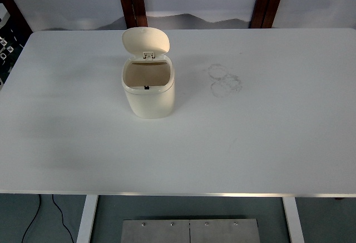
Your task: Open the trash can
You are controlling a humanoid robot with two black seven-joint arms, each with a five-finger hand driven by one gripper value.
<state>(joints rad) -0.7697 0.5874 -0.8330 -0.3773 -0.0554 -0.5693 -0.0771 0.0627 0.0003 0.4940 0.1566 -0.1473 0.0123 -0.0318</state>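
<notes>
A small cream trash can [149,95] stands upright on the white table [250,143], left of the table's middle. Its lid [146,41] is flipped up and back on its hinge, so the brownish inside shows through the mouth. A small dark latch sits at the front rim of the opening. My left gripper appears at the far left edge of the top view; my right hand does not appear.
Faint ring marks [225,80] stain the tabletop to the right of the can. Dark wooden posts [132,1] rise behind the table's far edge. The table's near edge runs across the bottom, with a metal plate [189,231] and a cable [58,215] below it.
</notes>
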